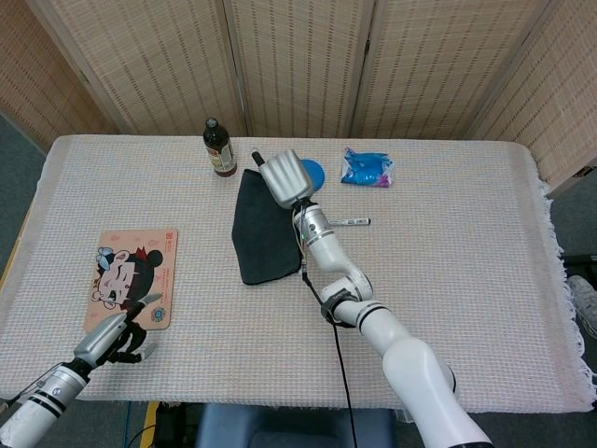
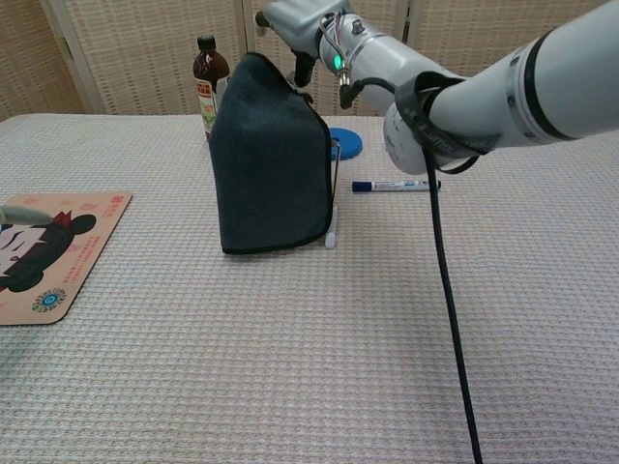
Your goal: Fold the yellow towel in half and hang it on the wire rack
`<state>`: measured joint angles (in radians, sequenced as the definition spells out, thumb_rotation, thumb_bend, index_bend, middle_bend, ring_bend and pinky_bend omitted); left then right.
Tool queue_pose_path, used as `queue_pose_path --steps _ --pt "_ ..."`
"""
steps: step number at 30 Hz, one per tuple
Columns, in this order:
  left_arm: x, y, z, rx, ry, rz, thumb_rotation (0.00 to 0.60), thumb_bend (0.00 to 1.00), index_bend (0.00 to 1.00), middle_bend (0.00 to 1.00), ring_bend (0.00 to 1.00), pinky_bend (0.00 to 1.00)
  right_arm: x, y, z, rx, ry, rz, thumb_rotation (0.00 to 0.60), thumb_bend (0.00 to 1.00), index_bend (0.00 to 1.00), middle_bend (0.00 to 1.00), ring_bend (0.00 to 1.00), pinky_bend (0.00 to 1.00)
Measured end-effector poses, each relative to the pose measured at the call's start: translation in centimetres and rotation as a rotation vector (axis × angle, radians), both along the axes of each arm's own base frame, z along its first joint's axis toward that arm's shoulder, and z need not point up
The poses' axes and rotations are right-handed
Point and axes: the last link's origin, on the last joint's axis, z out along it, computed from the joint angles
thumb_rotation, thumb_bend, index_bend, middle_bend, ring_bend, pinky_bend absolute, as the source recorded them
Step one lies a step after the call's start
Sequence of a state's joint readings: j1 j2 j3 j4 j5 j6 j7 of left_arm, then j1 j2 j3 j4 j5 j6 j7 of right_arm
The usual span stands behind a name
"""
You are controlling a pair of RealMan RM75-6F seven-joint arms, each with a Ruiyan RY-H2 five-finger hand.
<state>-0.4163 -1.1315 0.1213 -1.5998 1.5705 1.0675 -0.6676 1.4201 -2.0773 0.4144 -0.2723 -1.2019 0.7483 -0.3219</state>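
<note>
While draped, dark towel (image 2: pixel 271 155) over rack (image 2: pixel 334 198)

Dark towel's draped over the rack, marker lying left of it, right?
Not quite: the marker lies to the right of the rack, as the chest view shows. The dark towel is draped over the rack.
</note>
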Motion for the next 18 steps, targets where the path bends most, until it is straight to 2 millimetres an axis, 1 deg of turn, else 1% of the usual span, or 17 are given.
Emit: queue_pose_path --steps 6,11,13,16,17,18 --pt "0.3 0.1 0.1 0.005 0.0 -0.011 0.6 0.42 0.0 0.91 0.73 0.92 -0.5 -0.2 0.9 -0.009 -0.024 0.007 0.6 0.35 0.0 0.85 0.98 1.0" --pt "0.4 0.3 0.5 0.019 0.002 -0.016 0.6 0.42 0.0 0.91 0.73 0.92 -1.7 0.0 2.1 -0.024 -0.057 0.029 0.6 0.35 0.0 0.82 0.96 1.0" --pt "0.5 0.5 0.6 0.031 -0.001 -0.016 0.6 0.42 0.0 0.91 0.73 0.92 -2.4 0.2 2.7 -0.028 -0.078 0.039 0.6 0.35 0.03 0.81 0.94 1.0" --pt "0.4 1.0 0.8 0.054 -0.001 -0.02 0.6 0.42 0.0 0.91 0.72 0.92 -3.5 0.9 3.6 -0.023 -0.117 0.051 0.6 0.38 0.12 0.78 0.9 1.0" --pt "0.4 1.1 0.9 0.06 0.004 -0.023 0.6 0.42 0.0 0.9 0.71 0.92 -3.9 1.2 3.9 -0.019 -0.128 0.055 0.6 0.39 0.16 0.76 0.88 0.99" --pt "0.4 1.3 0.9 0.067 0.01 -0.027 0.6 0.42 0.0 0.89 0.7 0.91 -4.3 1.6 4.2 -0.014 -0.138 0.058 0.6 0.42 0.19 0.73 0.85 0.95"
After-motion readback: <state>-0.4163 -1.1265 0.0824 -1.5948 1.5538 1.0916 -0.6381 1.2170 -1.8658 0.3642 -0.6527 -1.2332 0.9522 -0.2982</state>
